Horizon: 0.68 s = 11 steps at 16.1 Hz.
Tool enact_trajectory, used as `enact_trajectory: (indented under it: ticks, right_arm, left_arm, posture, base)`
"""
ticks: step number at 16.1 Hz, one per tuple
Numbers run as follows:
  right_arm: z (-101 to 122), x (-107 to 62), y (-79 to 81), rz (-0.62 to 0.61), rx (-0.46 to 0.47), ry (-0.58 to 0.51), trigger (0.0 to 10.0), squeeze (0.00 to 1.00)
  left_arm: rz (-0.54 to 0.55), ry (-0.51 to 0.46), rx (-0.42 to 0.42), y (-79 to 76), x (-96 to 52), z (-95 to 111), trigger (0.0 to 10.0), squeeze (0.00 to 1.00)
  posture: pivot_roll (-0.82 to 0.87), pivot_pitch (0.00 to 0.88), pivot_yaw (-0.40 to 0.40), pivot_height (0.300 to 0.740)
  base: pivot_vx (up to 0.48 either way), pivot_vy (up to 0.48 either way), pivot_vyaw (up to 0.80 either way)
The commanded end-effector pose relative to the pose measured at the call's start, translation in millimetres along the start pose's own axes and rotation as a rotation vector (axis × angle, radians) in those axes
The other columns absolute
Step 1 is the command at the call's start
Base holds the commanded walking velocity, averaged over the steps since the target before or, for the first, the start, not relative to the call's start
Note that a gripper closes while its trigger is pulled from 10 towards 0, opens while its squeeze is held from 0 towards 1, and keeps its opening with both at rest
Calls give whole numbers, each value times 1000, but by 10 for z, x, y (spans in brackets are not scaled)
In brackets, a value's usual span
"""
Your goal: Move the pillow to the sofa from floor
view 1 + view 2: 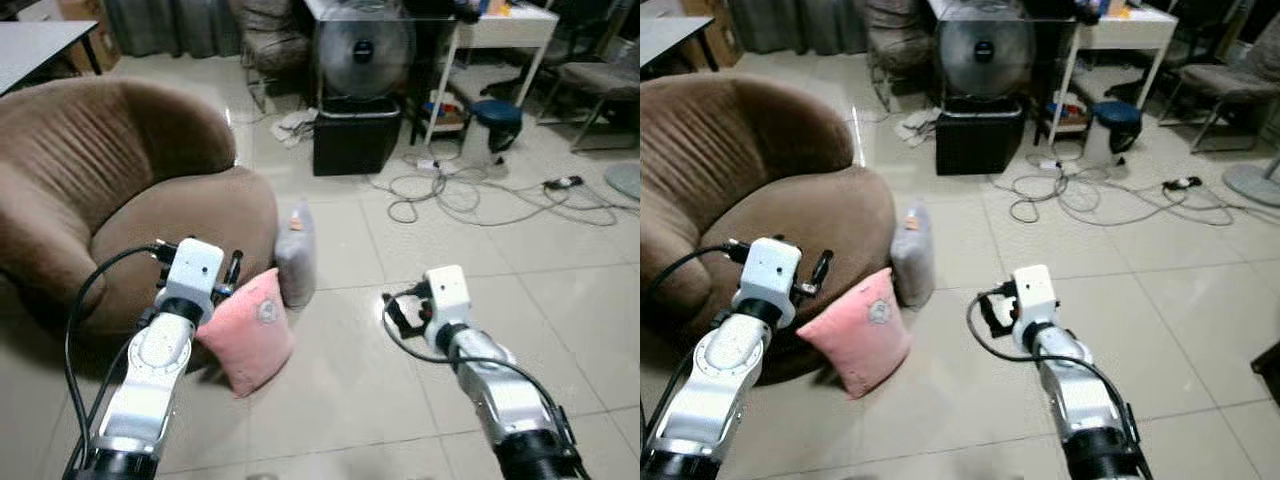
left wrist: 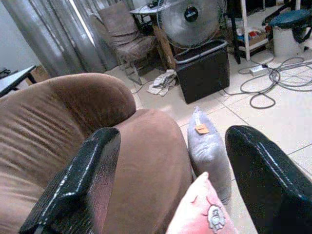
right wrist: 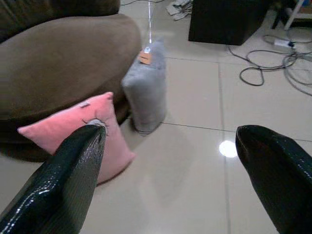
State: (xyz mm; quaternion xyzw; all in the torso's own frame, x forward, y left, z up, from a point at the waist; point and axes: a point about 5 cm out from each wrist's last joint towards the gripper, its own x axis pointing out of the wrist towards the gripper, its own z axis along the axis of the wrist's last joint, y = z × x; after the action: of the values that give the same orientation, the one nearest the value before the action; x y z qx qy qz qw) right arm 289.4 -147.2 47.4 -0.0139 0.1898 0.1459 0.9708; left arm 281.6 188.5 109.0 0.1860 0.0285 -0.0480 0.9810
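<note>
Two silver arms reach forward over the pale glossy tiled floor [image 1: 350, 400], the left gripper [image 1: 232, 272] raised just above the top corner of the square pink pillow with a small grey emblem [image 1: 250, 330], the right gripper [image 1: 400, 312] held over bare tile well to the pillow's right. In the left wrist view its two black fingers [image 2: 78, 190] stand wide apart with nothing between them, framing the sofa edge and the pillow's upper corner; in the right wrist view the right fingers [image 3: 63, 185] are likewise spread wide and empty, looking toward both cushions. The pink pillow stands tilted on the floor, leaning against the front of the round brown plush sofa [image 1: 120, 200]. Just behind it, a grey pillow with a small orange tag [image 1: 296, 255] stands upright on the floor, touching the sofa's curved base. Farther back sit a black box [image 1: 356, 135] with a round electric fan [image 1: 364, 50] on top of it, a tangle of grey cables [image 1: 470, 190] on the tiles, a white bench [image 1: 500, 30] and a blue-topped stool [image 1: 496, 120] under it.
</note>
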Motion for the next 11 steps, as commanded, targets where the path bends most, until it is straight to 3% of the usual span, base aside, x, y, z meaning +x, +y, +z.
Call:
enact_trajectory:
  ticks: [1, 5, 9, 11]
  right_arm:
    - [33, 3, -28, -6, 0, -9, 10000, 0]
    - [34, 3, -29, -4, -3, -11, 10000, 0]
    - [35, 2, -22, 0, 0, -11, 10000, 0]
    - [38, 5, -15, -1, -5, -13, 10000, 0]
  left_arm:
    - [1, 9, 3, 2, 16, -10, 10000, 0]
    - [1, 11, 5, -2, 12, -19, 10000, 0]
    - [-1, 11, 7, -3, 14, -17, 10000, 0]
    - [-2, 11, 7, 3, 17, -18, 10000, 0]
  posture:
    - [97, 0, -2, 740]
    - [99, 0, -5, 740]
    - [99, 0, -5, 740]
    - [98, 0, -1, 740]
  base:
    - [0, 480, -406]
    - [0, 480, 0]
    - [0, 480, -714]
    - [0, 480, 0]
